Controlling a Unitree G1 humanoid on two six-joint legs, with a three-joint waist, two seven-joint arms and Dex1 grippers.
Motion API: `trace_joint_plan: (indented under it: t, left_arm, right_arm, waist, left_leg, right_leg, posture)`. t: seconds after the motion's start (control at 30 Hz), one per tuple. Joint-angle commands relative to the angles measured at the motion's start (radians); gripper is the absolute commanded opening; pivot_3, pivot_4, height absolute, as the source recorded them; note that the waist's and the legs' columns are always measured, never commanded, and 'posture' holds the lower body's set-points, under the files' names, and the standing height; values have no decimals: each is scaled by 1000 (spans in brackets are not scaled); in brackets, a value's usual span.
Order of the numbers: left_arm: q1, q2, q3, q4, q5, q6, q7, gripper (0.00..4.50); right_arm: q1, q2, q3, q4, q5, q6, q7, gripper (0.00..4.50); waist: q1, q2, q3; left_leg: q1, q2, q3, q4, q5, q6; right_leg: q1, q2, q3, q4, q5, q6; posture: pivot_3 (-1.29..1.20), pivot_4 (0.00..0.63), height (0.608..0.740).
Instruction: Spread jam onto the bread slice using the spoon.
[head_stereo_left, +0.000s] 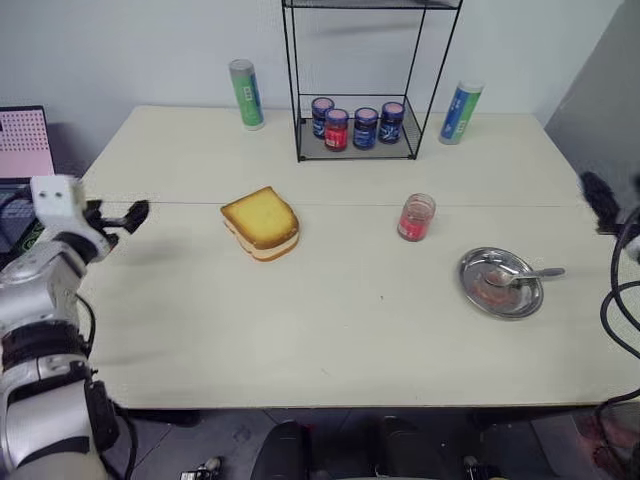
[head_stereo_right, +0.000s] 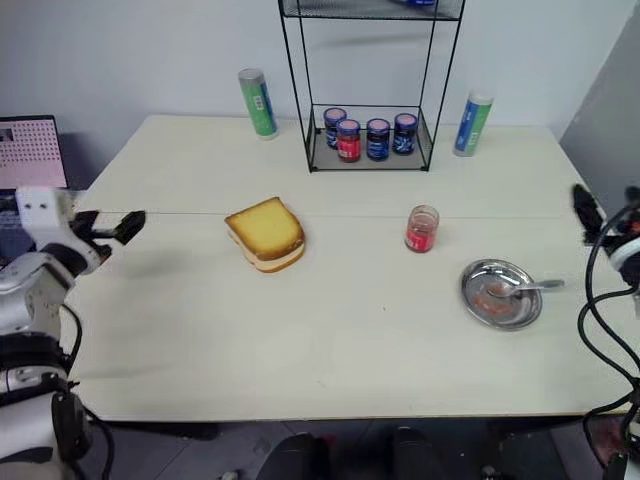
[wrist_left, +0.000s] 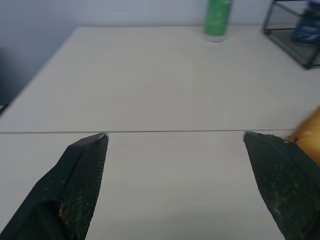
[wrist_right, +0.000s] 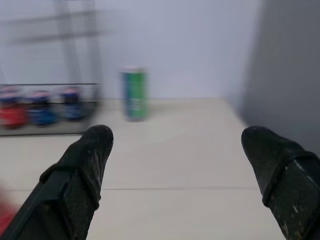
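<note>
A thin silver spoon (head_stereo_left: 528, 274) lies in a steel dish (head_stereo_left: 475, 288), handle overhanging the rim: probably light, stiff, slippery; best pinched mid-handle. Both grippers, left (wrist_left: 175, 137) and right (wrist_right: 177, 131), are spread, empty.

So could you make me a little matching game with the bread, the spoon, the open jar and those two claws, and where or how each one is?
Things:
1. bread slice
2. spoon
3. open jam jar
4. left claw and right claw

Places or states:
A. lying in the round steel dish
B. open, holding nothing
C. on a paler slice, left of centre on the table
D. standing between the bread and the dish

Pairs: 1-C, 2-A, 3-D, 4-B
</note>
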Motion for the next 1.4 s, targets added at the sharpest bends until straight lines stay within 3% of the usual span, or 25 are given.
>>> trace_joint_plan:
  t: [0.03,0.2,0.37,0.6,0.63,1.1,1.3,1.4]
  left_arm:
    - [-126,-37,-38,102,-4,32,-73,4500]
    - [-274,-111,-95,295,41,9,-138,4500]
    - [-347,-182,-153,464,122,-69,-118,4500]
    - [-376,-217,-162,543,175,-130,-84,4500]
    - [-379,-219,-157,546,176,-136,-83,4132]
    - [-381,-227,-165,535,201,-154,-152,1260]
    - [-388,-226,-164,522,209,-167,-163,179]
    - [-403,-223,-157,493,194,-155,-192,49]
  right_arm:
    - [3,-77,74,-208,181,206,111,4476]
    - [-72,-35,226,-359,318,330,117,4476]
    - [-91,108,412,-403,240,311,66,4476]
    - [-92,214,513,-400,126,270,30,4476]
    - [-92,228,518,-398,116,265,24,4500]
    - [-114,280,498,-357,54,246,20,4500]
    - [-132,286,486,-332,43,238,26,4500]
    - [-132,279,475,-325,41,236,34,4500]
  waist:
    - [2,0,0]
    - [4,-4,1]
    - [0,-7,1]
    - [1,-8,1]
    - [1,-8,1]
    - [20,-8,1]
    - [24,-8,1]
    - [24,-8,1]
  left_leg:
    - [0,-1,0,0,0,0]
    - [-2,0,-2,1,0,0]
    - [-6,1,-2,2,0,0]
    - [-9,0,-2,3,0,0]
    - [-9,0,-2,3,0,0]
    - [-9,-1,-2,3,0,0]
    - [-9,-1,-2,3,0,0]
    - [-9,-1,-2,3,0,0]
  right_leg:
    - [0,0,0,0,0,0]
    - [-1,1,-1,0,0,0]
    - [-5,2,-1,-1,0,0]
    - [-7,2,-1,0,0,0]
    - [-7,2,-1,0,0,0]
    - [-7,2,-2,0,0,0]
    - [-7,2,-2,0,0,0]
    - [-7,2,-2,0,0,0]
  posture:
    - [0,150,740]
    - [0,150,740]
    - [0,150,740]
    - [0,150,740]
    - [0,150,740]
    - [0,150,740]
    - [0,150,740]
    - [0,150,740]
